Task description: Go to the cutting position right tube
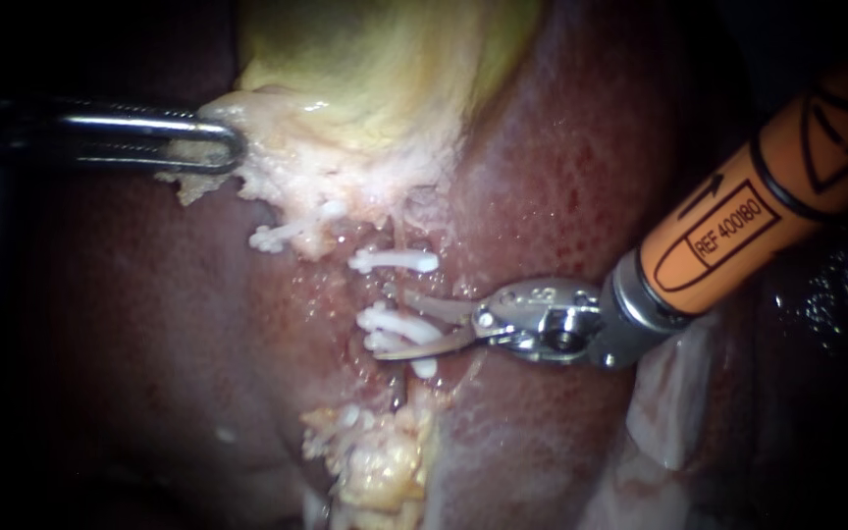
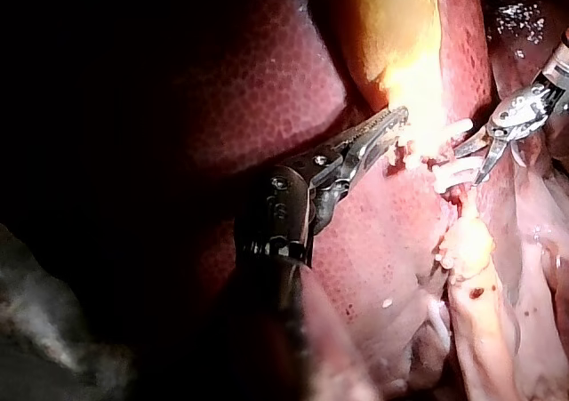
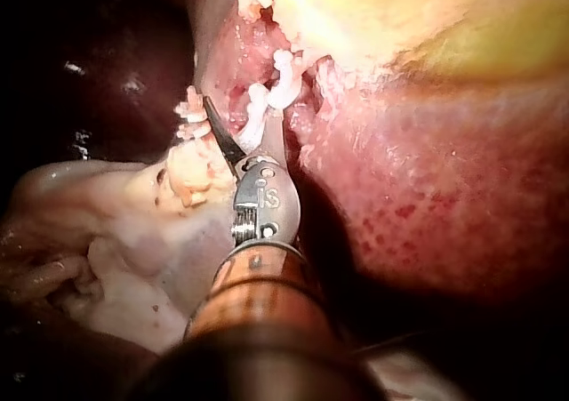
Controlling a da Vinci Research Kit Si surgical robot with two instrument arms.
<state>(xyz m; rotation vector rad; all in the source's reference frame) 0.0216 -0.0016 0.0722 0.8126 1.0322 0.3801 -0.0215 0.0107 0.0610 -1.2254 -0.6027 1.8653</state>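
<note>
Right instrument [image 1: 393, 322]: blades wide apart, gripping nothing | right tube [image 1: 392, 288] just ahead, its lower clips [image 1: 406, 326] between my blades | left instrument [image 1: 218, 145] clamps gallbladder [image 1: 385, 69] | approach nearly complete, I judge; settling onto bare tube between clips remains.

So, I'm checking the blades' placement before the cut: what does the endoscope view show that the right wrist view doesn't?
Endoscope only: the left instrument, its jaws shut on the pale edge of the gallbladder. Right wrist only: broad pale tissue folds beside the shaft of the right instrument, barely edging into the endoscope view. Both: the right instrument's open blades with white clips between them, the yellowish gallbladder and the liver.
</note>
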